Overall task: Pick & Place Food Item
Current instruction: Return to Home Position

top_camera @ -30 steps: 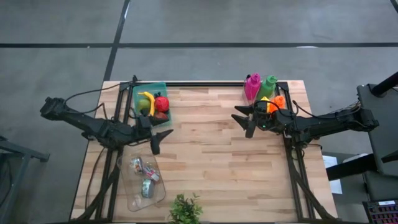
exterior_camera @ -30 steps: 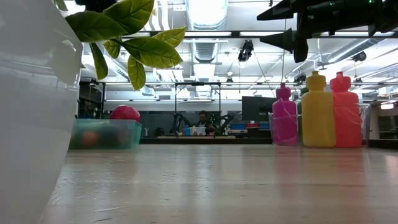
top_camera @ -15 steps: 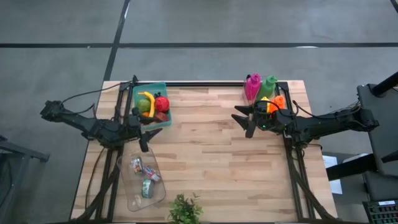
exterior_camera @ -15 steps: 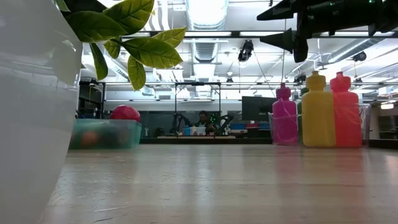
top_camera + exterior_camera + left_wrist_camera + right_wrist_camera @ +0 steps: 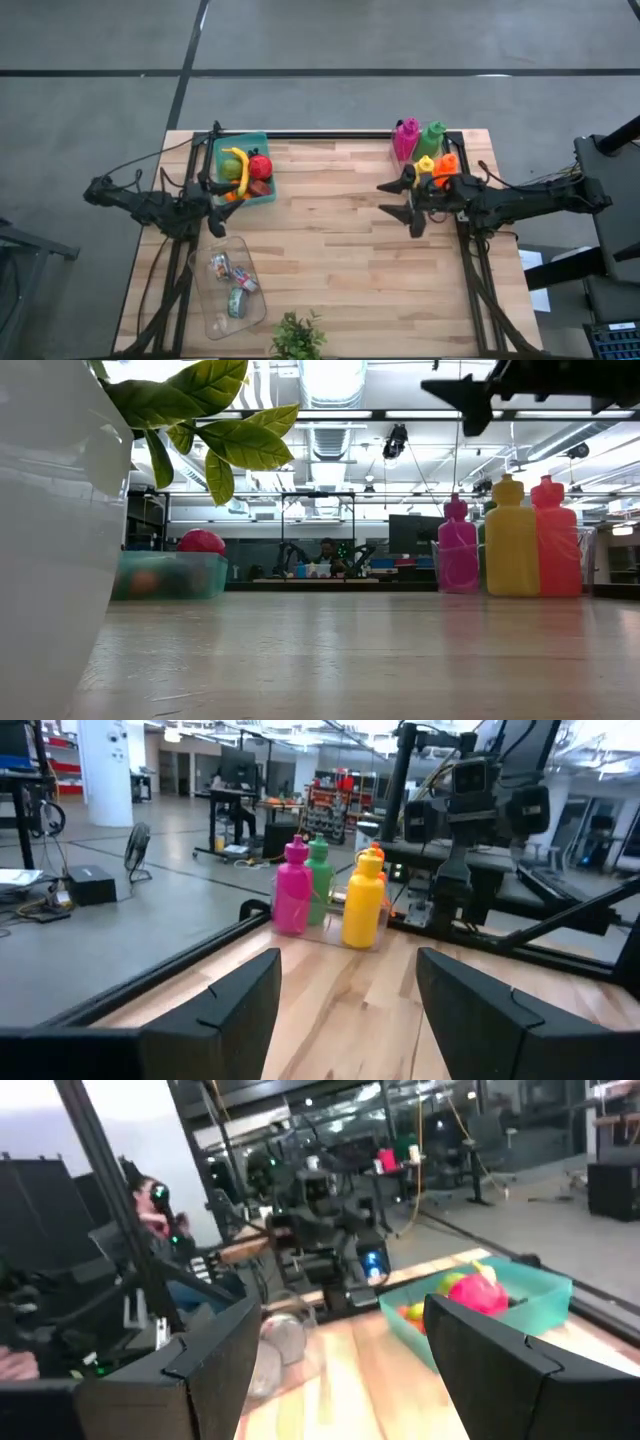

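- Wooden tabletop (image 5: 340, 250) is bare across its middle, between the two pincers. No loose food item shows on it in the high view.
- Dark left arm is held high over its own side of the tabletop. The left pincer (image 5: 225, 210) hangs above the boards with its fingers (image 5: 240, 1010) spread wide and nothing between them.
- Dark right arm is drawn to the opposite side. The right pincer (image 5: 398, 208) is likewise spread and empty, as its wrist view shows.
- Clear bin (image 5: 215, 325) sits just beside the left pincer, between it and the potted plant (image 5: 297, 335), and well apart from the right pincer.
- Teal tray (image 5: 245, 137) of fruit (image 5: 260, 167) stands just beside the left pincer on its other side, away from the clear bin. I judge the fruit to be no part of what is left to move, though the pictures alone do not settle that.
- Coloured bottles (image 5: 405, 138) stand in a cluster close behind the right pincer, upright and untouched.
- Small cans (image 5: 232, 285) lie inside the clear bin, near the left pincer. At least three show, but their labels are too small to tell which is which.
- Judged from this, the placing looks finished: the cans are in the bin and both pincers are free. What is left seems to be only the arms settling to rest, and the left pincer, near the tray's rim, should keep clear of it.
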`<state>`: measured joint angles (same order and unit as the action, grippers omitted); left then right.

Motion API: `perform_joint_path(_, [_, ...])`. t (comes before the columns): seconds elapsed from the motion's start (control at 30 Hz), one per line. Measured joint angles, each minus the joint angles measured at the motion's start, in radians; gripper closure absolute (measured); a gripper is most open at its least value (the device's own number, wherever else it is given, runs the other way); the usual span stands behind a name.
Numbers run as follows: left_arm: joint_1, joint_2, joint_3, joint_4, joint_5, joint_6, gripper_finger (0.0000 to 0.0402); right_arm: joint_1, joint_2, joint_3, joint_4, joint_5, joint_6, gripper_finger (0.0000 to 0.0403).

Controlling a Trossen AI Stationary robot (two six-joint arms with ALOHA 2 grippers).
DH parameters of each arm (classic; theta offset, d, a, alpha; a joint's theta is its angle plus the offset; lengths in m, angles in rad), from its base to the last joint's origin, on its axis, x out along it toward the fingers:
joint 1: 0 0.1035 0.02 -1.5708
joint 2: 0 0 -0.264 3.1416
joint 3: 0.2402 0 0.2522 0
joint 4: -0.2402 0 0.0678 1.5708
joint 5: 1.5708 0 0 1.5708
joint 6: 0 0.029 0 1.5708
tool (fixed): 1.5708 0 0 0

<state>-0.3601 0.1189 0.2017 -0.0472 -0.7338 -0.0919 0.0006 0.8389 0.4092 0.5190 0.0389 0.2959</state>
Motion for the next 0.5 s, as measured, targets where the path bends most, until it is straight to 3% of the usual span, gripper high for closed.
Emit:
perform_joint_path(0.13, [0.000, -0.122, -0.039, -0.073, 0.000, -0.026, 0.0166, 0.000, -0.096, 0.000, -0.142, 0.080, 0.000, 0.0126])
perform_joint_path(0.23, [0.000, -0.114, -0.047, -0.097, -0.021, -0.052, 0.0166, 0.004, -0.163, -0.022, -0.206, 0.151, 0.021, 0.0126])
perform_joint_path(0.37, [0.001, -0.111, -0.045, -0.122, -0.026, -0.065, 0.0166, 0.010, -0.244, -0.114, -0.160, 0.170, -0.030, 0.0126])
perform_joint_path(0.5, [0.001, -0.115, -0.045, -0.142, -0.027, -0.073, 0.0166, 0.013, -0.331, -0.246, -0.006, 0.162, -0.075, 0.0126])
